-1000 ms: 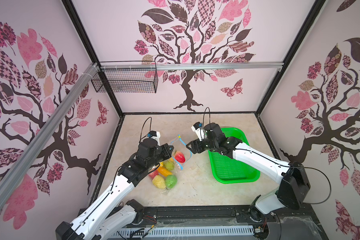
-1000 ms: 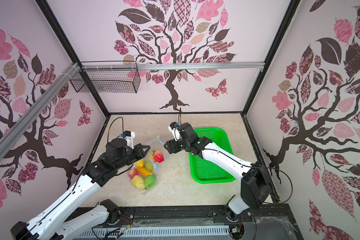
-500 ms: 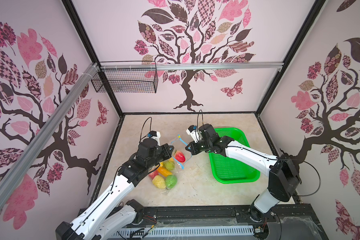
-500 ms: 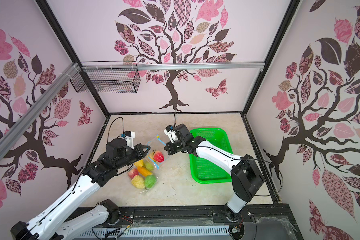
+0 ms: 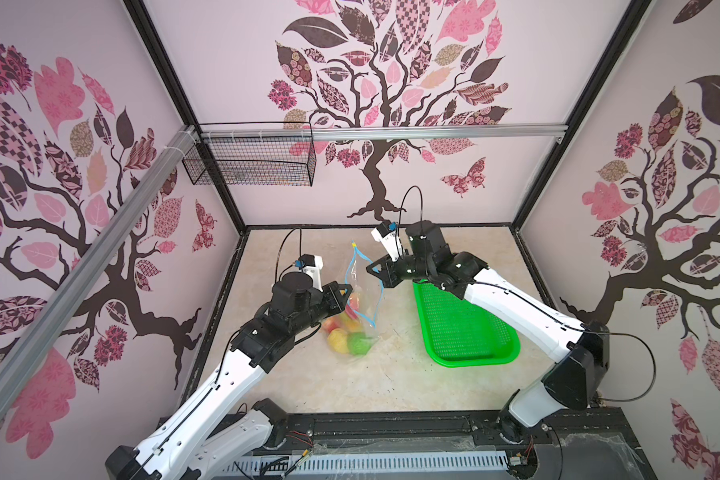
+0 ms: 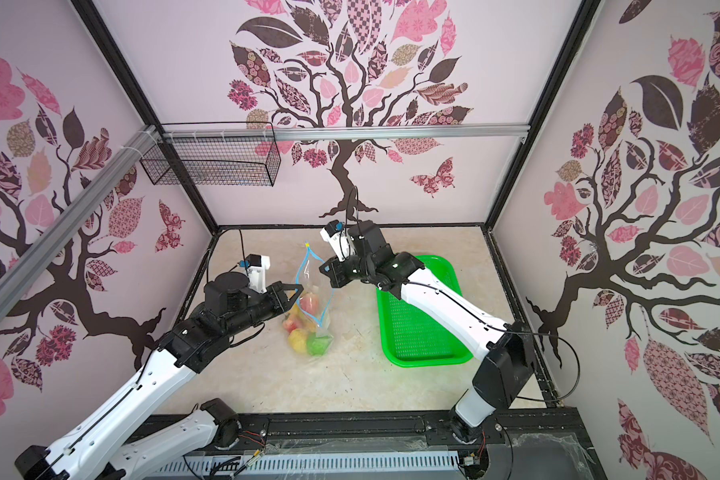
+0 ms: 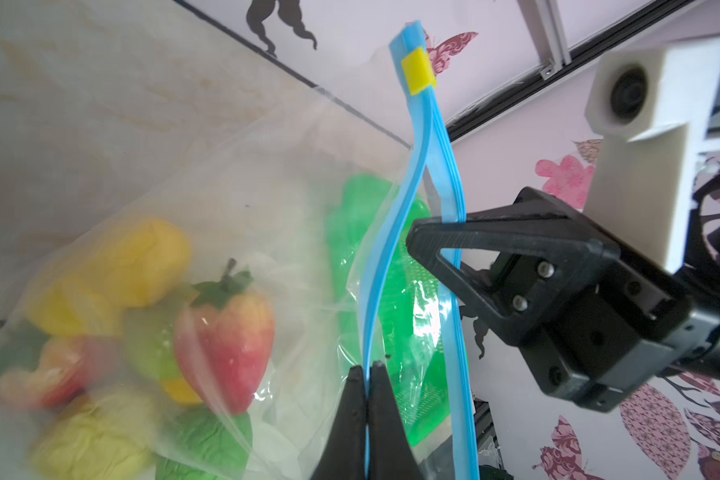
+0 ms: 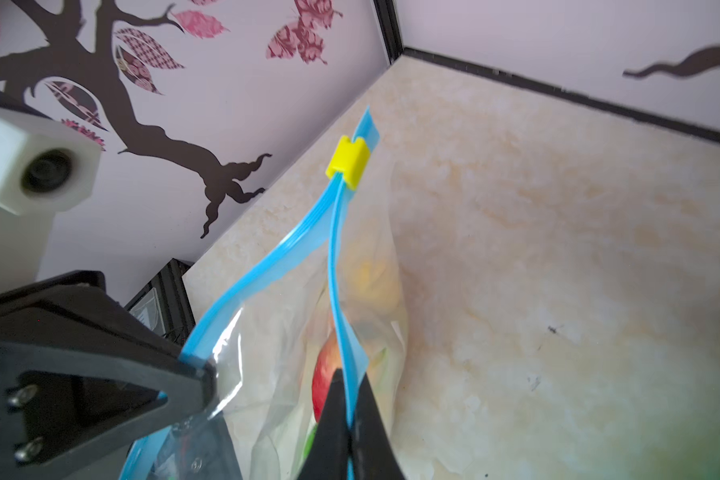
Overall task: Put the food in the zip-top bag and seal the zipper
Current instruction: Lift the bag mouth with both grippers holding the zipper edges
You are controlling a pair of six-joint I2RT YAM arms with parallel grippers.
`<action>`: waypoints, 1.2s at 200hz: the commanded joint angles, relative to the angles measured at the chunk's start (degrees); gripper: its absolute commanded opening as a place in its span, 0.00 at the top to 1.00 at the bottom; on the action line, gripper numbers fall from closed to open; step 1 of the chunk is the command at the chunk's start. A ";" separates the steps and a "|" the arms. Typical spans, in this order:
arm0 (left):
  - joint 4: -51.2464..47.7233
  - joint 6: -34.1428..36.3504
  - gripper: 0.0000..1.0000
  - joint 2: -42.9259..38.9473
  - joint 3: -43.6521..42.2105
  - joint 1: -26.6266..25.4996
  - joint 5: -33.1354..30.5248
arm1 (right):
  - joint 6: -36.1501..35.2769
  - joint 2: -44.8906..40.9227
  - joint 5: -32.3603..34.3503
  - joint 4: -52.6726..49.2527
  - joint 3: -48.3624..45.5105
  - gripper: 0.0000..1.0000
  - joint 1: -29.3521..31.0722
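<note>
The bag (image 5: 358, 305) of food (image 5: 337, 338) sits mid-frame on the counter (image 5: 391, 382), zipper (image 5: 348, 266) running up-frame to its yellow slider (image 5: 353, 245). We see left end effector (image 5: 346, 291) and right end effector (image 5: 376, 272) each clamped on one lip, the right nearer the slider.

You're looking at a clear, crinkly, glossy plastic zip-top bag (image 7: 267, 166). Its light-blue zipper strip (image 8: 267, 264) and yellow slider tab (image 8: 348, 162) are smooth plastic. The coloured toy food (image 7: 225, 345) has a soft sheen. Your left hand (image 7: 366, 370) and right hand (image 8: 350, 376) are matt black plastic, faintly ridged. The green perforated plastic tray (image 5: 466, 328) shines, and the beige marbled desk (image 5: 391, 374) looks smooth.
</note>
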 commanded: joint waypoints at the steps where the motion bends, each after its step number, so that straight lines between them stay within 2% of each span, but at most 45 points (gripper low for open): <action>1: 2.22 0.97 1.00 -0.97 4.46 -4.33 -3.75 | -3.84 -1.48 0.05 -3.70 6.44 1.00 -0.04; 40: 6.97 -3.25 1.00 -0.63 2.48 -8.08 -5.55 | -6.58 0.04 -3.12 -7.42 8.79 1.00 0.04; 71: 10.25 -7.18 1.00 0.25 -0.69 -9.75 -5.62 | -7.83 -1.01 -6.86 -8.08 5.31 1.00 0.03; 105: 10.56 -6.65 1.00 1.47 -0.64 -11.58 -5.94 | -8.37 -3.65 -9.47 -6.67 -0.64 1.00 0.03; 114: 10.42 -5.86 0.88 1.58 -0.62 -11.54 -5.63 | -8.40 -4.66 -9.04 -5.60 -3.00 1.00 0.05; 127: 9.26 -4.58 0.54 1.34 -0.97 -11.54 -5.73 | -8.08 -6.16 -7.84 -3.54 -7.50 1.00 0.01; 133: 8.59 -4.19 0.42 0.91 -1.14 -11.54 -6.72 | -7.61 -6.76 -7.38 -2.49 -9.51 1.00 -0.12; 145: 5.77 -2.06 0.25 -0.45 -1.01 -11.33 -8.80 | -6.63 -7.57 -7.76 -0.73 -12.81 1.00 -0.44; 159: 2.50 1.78 0.11 -2.35 -0.31 -10.33 -11.18 | -5.49 -8.16 -8.25 1.01 -15.27 1.00 -0.77; 174: 0.86 5.58 0.04 -4.35 -0.32 -6.95 -10.94 | -5.00 -8.67 -8.42 2.35 -16.54 1.00 -0.97; 192: 2.26 8.45 0.05 -5.51 -1.71 0.09 -6.59 | -5.09 -8.45 -8.70 2.65 -16.26 1.00 -0.96; 227: 11.80 15.09 0.05 -6.32 -7.46 9.10 0.36 | -5.58 -7.91 -9.40 2.19 -14.82 1.00 -1.04; 240: 16.73 15.70 0.04 -5.84 -9.74 12.77 6.06 | -5.72 -7.97 -9.56 1.93 -14.50 1.00 -1.07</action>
